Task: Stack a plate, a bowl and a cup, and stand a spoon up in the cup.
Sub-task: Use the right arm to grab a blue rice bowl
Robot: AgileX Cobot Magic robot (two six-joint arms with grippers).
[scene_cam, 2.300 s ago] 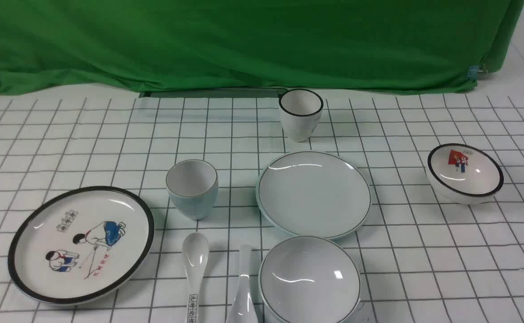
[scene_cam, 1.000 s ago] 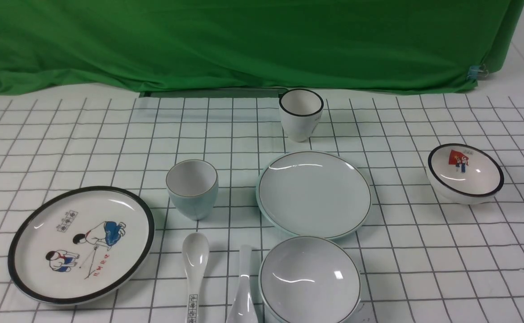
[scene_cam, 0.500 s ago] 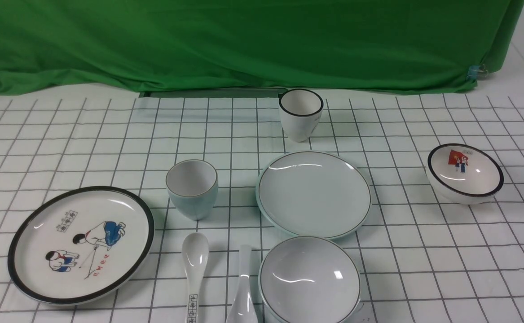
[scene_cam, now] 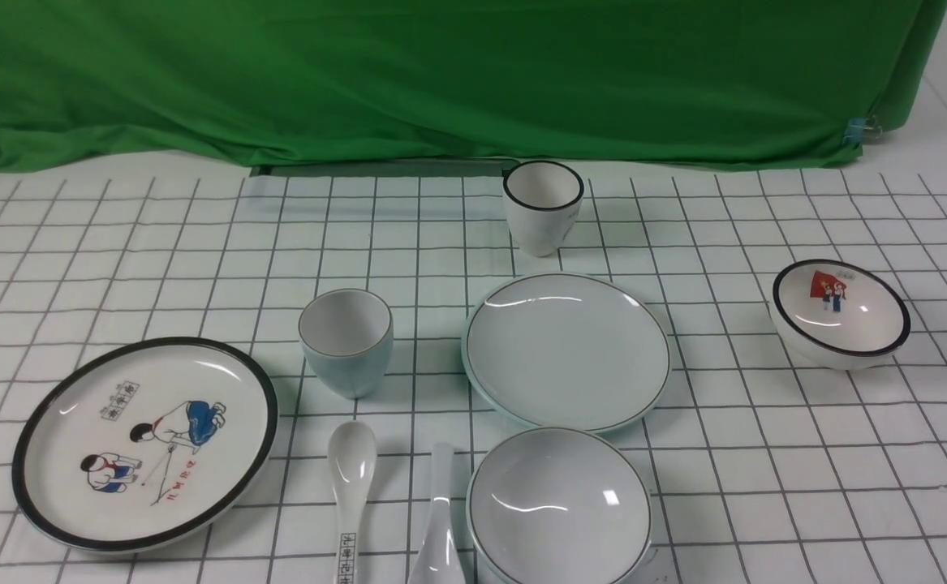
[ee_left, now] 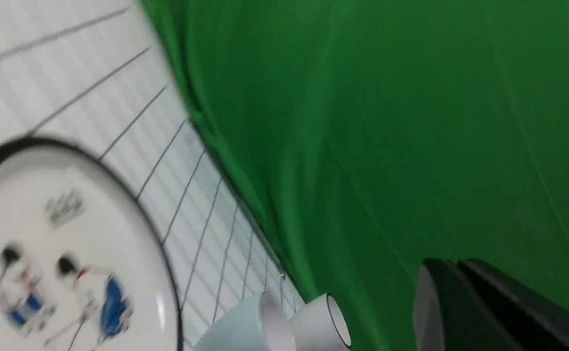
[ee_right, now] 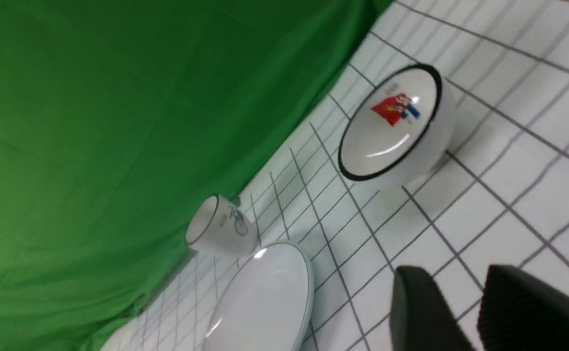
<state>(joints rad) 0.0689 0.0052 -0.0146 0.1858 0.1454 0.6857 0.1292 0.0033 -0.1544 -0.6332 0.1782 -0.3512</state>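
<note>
**Nothing stacked, all tableware apart on the grid cloth**

Left gripper (ee_left: 447, 267) shows in its wrist view only. Its dark fingers are pressed together, clenched on nothing. That view is blurry.

- Far left, near edge: cartoon plate (scene_cam: 146, 444), black rim, lying flat.
- Marked spoon (scene_cam: 350, 487) is just right of it, bowl end pointing away from the robot, with black characters on the handle.
- The cup (scene_cam: 346, 342) stands upright and empty, behind the marked spoon and between the cartoon plate and the plate.
- The spoon (scene_cam: 439, 527) is plain white and lies just beside the marked spoon. Its handle points away and its scoop end is cut off by the frame edge.
- The plate (scene_cam: 566, 350) sits mid-table, flat and bare.
- The bowl (scene_cam: 560, 507) is right in front of the plate. Their rims are very close, but I can't tell if they touch. It is upright and empty.
- Black-rimmed cup (scene_cam: 543, 207) stands behind the plate, near the green cloth (scene_cam: 441, 73).
- Flag bowl (scene_cam: 840, 312) is well apart on the right, upright.

Right gripper (ee_right: 457, 282) shows in its wrist view only. Its fingers are parted with a gap, released and holding nothing, above bare grid cloth (scene_cam: 765, 454).
</note>
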